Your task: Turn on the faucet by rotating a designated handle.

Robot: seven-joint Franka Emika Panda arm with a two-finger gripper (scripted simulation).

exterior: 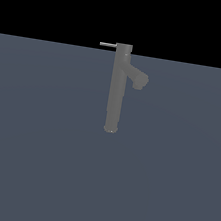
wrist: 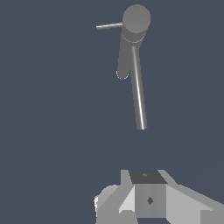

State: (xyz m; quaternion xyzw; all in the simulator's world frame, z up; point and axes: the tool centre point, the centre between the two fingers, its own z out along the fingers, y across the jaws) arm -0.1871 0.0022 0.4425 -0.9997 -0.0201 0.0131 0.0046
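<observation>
We find the faucet [exterior: 117, 88] upright at centre frame in the exterior view, its handle [exterior: 108, 45] untouched at upper left of the cap, and the gripper [wrist: 148, 199] well apart, grip state indeterminable; all rotation remains.

No real room is shown; this is a bare simulated test scene, and several things say so; the ground [exterior: 32, 171] is one flat, evenly shaded slate-blue plane with no texture, seams or edges; in the exterior view it ends in a straight horizon under a plain black backdrop [exterior: 48, 1] with no walls, windows or furniture; the one fixture is a matte grey faucet [exterior: 115, 98] standing straight on that plane with no sink, counter or pipework drawn around it; its surfaces are smooth and uniform like rendered shapes; nothing marks it as a kitchen or bathroom
</observation>
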